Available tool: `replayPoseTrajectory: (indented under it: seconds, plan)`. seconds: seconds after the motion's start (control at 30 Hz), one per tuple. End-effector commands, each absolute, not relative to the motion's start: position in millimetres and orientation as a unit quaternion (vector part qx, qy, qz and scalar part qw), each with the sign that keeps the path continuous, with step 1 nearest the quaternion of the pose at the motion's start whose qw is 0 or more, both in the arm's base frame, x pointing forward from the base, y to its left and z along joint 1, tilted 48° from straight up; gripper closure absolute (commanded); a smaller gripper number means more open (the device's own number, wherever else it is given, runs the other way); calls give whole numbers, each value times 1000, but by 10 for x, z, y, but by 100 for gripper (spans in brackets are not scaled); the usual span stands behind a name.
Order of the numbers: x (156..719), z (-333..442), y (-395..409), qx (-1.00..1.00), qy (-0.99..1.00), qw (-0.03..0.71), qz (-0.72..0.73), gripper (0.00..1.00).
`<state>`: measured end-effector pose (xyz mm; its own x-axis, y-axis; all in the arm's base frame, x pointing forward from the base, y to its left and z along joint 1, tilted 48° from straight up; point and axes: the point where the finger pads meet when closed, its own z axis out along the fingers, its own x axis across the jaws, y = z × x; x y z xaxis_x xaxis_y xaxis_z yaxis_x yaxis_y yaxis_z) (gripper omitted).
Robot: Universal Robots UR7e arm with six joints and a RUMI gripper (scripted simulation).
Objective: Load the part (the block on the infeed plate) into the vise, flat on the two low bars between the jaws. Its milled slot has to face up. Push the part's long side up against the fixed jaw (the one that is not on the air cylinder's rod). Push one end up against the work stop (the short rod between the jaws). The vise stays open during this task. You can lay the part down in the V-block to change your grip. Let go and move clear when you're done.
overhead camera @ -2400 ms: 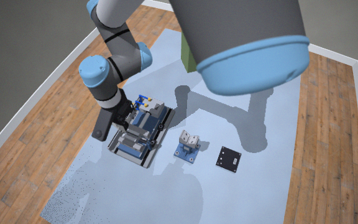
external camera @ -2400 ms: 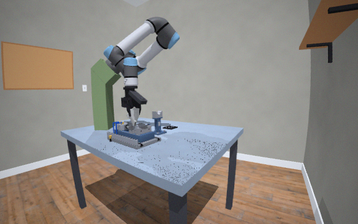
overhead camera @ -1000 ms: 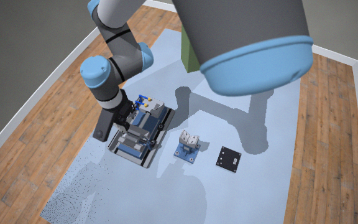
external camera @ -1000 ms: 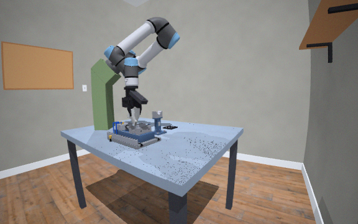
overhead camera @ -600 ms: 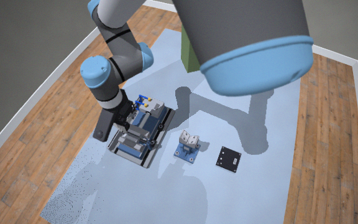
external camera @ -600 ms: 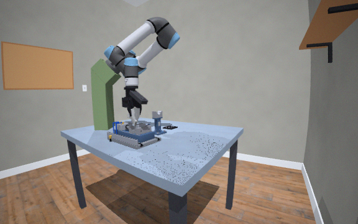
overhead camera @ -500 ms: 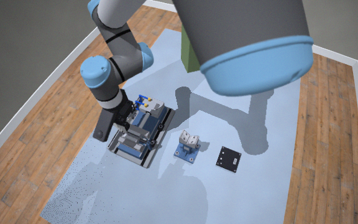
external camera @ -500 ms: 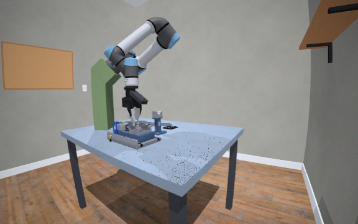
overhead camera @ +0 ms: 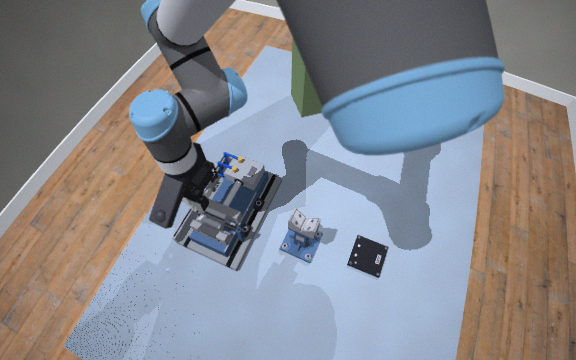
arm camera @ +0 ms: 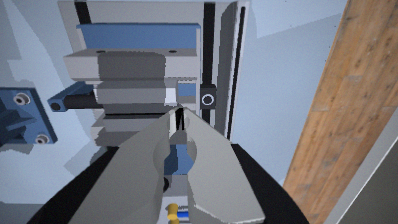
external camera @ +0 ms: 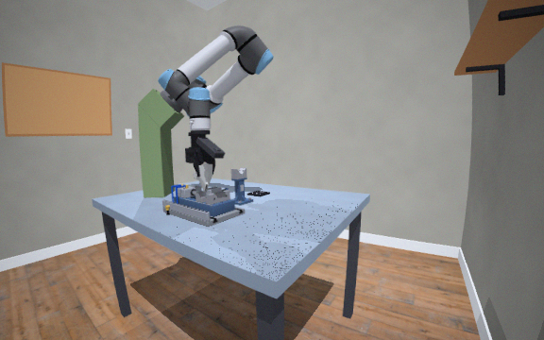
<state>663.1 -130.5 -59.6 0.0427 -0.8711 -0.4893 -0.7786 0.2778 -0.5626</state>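
The grey part (arm camera: 135, 95) lies in the open vise (overhead camera: 218, 258) (external camera: 211, 208), between the fixed jaw (arm camera: 182, 67) and the moving jaw (arm camera: 127, 125). Its stepped face, seemingly with the slot, is up. Its long side looks very close to the fixed jaw; contact cannot be told. Its left end in the wrist view is at the tip of the work stop (arm camera: 82, 102); contact is hard to tell. The gripper (overhead camera: 205, 206) (external camera: 204, 189) (arm camera: 180, 112) is shut and empty, tips low by the part's other end on the moving-jaw side. The two low bars are mostly hidden.
The V-block (overhead camera: 304, 225) (external camera: 239, 174) stands empty on its blue post beside the vise. The black infeed plate (overhead camera: 368, 256) (external camera: 258, 193) beyond it carries no block. The air cylinder (overhead camera: 248, 170) with blue hoses and the green robot stand (external camera: 154, 151) are behind.
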Motion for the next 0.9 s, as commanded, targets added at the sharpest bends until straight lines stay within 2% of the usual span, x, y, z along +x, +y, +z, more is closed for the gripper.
replayPoseTrajectory:
  seconds: [0.0, 0.87]
  plan:
    - [6632, -591, -1310, -598, 689, 404, -58, 100]
    - [6644, -730, -1557, -598, 689, 404, -58, 100]
